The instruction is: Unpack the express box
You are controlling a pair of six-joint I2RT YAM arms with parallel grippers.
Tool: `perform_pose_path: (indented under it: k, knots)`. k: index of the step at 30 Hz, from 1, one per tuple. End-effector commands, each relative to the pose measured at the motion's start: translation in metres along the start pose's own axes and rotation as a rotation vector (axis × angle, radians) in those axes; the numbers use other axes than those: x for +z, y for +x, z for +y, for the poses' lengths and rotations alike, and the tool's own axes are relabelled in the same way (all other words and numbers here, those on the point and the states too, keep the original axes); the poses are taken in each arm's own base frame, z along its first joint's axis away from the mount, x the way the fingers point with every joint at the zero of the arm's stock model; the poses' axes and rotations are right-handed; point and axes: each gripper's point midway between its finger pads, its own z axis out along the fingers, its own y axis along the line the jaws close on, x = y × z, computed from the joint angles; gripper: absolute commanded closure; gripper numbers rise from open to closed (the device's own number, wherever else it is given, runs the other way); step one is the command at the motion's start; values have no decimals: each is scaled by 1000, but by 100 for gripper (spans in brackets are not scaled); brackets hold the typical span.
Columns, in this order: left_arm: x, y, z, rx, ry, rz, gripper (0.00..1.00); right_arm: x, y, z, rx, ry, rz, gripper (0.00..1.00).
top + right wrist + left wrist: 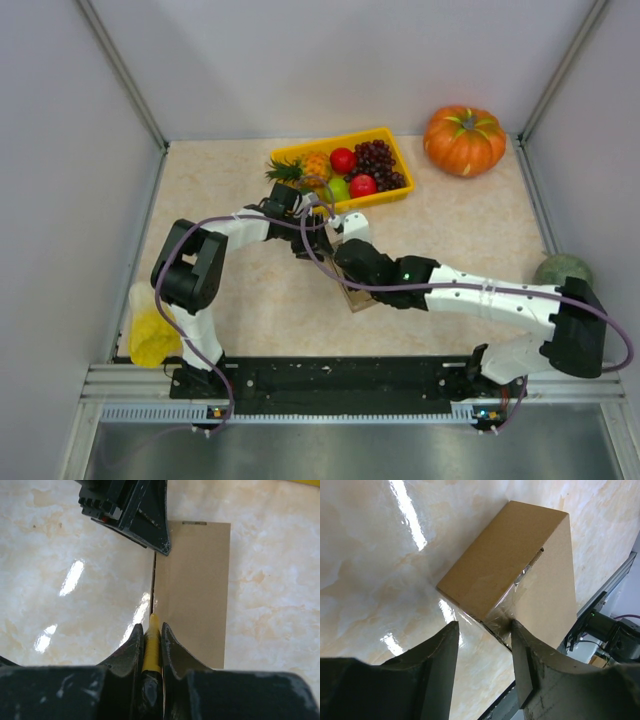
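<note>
Right wrist — not top external — shows yellow tool [151, 642] at express box [197, 590].

The express box [195, 590] lies on the table [250, 300]. The fruit tray [385, 198] sits at its 12 o'clock, the pumpkin [464, 140] at 1 o'clock.

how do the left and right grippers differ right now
The left gripper has its jaws apart; the right gripper has them shut. The left straddles a taped corner of the box; the right clamps a yellow tool, tip at the box edge. Both are at the same box.
</note>
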Motion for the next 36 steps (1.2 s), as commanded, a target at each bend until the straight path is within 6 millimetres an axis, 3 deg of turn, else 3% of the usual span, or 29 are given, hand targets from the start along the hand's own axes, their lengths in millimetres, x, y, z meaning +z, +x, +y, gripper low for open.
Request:
perform_pose_path:
  k: [1, 6, 9, 14, 18, 22, 28, 32, 36]
  knots:
    - [9, 8, 48, -1, -190, 4, 47, -25, -39, -8, 83, 7, -144, 100]
    - [-11, -20, 0, 68, -67, -61, 35, -35, -32, -49, 212, 91, -160, 100]
    - [-24, -32, -16, 123, -52, -98, 29, -31, -20, -77, 296, 144, -136, 100]
    - [-36, -33, -21, 136, -56, -139, 27, -14, 2, -104, 375, 185, -51, 100]
    - [-38, -19, -14, 116, -64, -142, 26, 2, 14, -117, 346, 246, 16, 100]
    - [-41, -11, -10, 101, -79, -131, 28, 17, 21, -101, 321, 197, 96, 100]
    - [-40, 1, 1, 56, -91, -108, 30, 18, 19, -71, 340, 87, 137, 100]
    - [-44, 2, 6, 22, -88, -103, 31, 12, 13, -47, 358, 8, 142, 100]
    - [-54, -5, 12, -17, -121, -142, 33, 18, 7, -10, 329, -109, 141, 100]
